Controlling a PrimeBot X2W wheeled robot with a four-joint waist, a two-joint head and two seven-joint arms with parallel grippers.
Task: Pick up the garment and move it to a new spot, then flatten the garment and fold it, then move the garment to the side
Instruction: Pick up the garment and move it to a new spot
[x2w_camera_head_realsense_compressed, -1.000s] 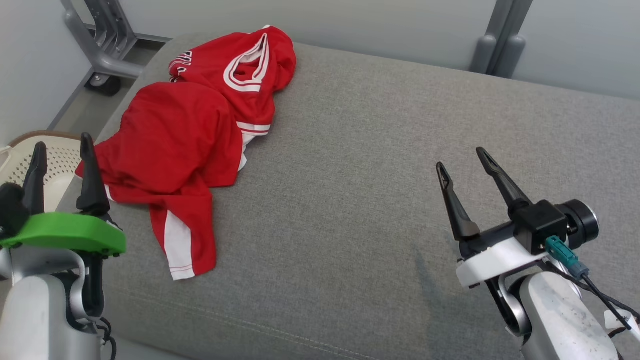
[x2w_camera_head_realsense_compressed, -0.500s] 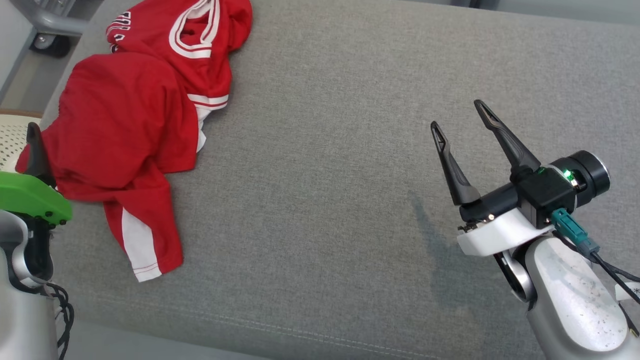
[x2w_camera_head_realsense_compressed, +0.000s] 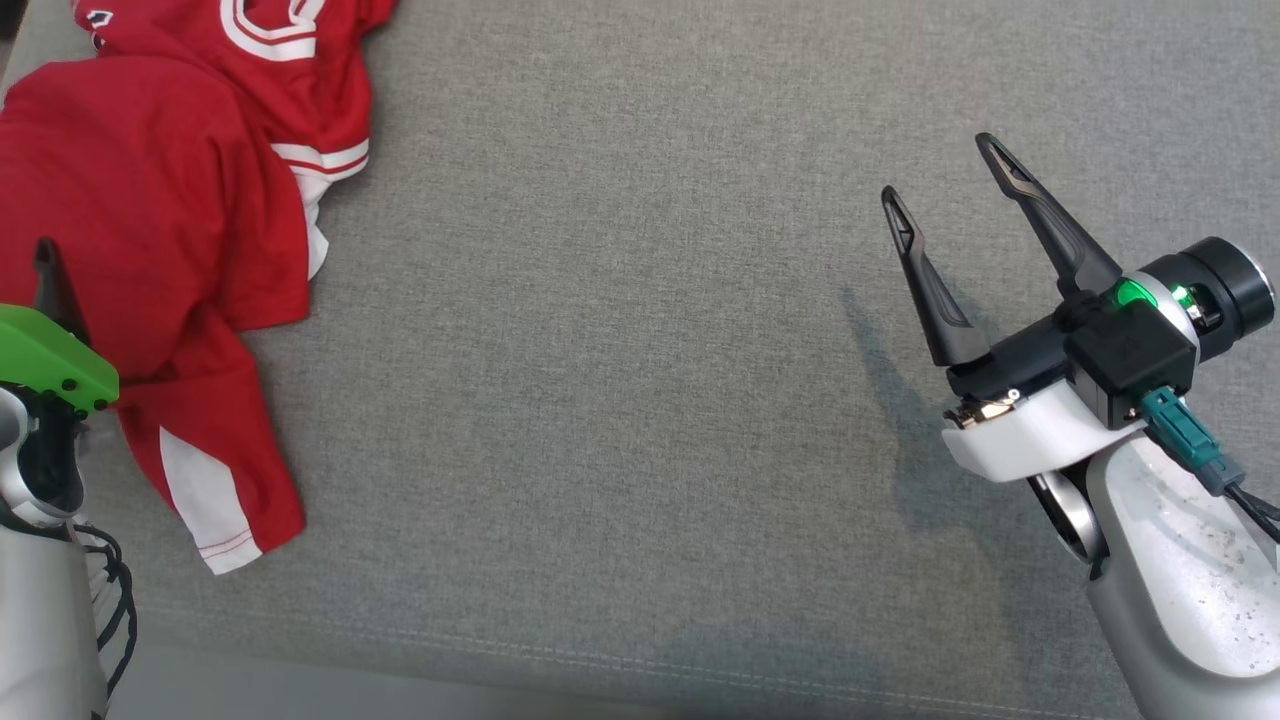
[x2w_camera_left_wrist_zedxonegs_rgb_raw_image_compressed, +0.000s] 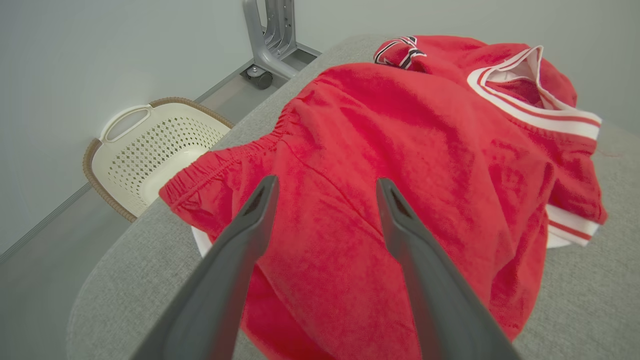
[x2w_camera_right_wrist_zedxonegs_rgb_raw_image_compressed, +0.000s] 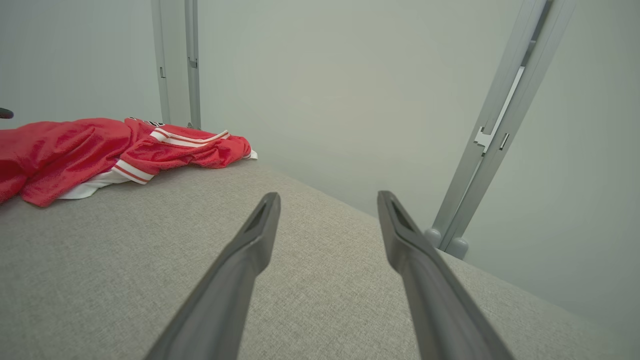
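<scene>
Subject: the red garment (x2w_camera_head_realsense_compressed: 150, 200) with white trim lies crumpled at the far left of the grey padded tabletop (x2w_camera_head_realsense_compressed: 640, 400). Its collar faces far, and one sleeve trails toward the near edge. It is bunched in overlapping layers, not spread.

Left pincer (x2w_camera_left_wrist_zedxonegs_rgb_raw_image_compressed: 326, 182): jaws apart, empty, poised directly over the red body panel. Whether the fingers touch the cloth cannot be determined.

Right pincer (x2w_camera_head_realsense_compressed: 938, 168): jaws apart, empty, over bare fabric at the right, well apart from the garment.

Surroundings: a perforated cream basket (x2w_camera_left_wrist_zedxonegs_rgb_raw_image_compressed: 150, 145) stands on the floor just off the tabletop's left edge, beside the gathered hem.

Risks noted:
- The pincer may close on the mid-panel and catch several folded layers, so the garment would lift as a knot and be harder to flatten.
- A shallow pinch on one smooth layer is likely to slip out during the lift.
- The garment sits close to the left edge. Any drag leftward could spill it off toward the basket.
- A one-sided lift would leave the sleeve dragging across the textured cover.
</scene>
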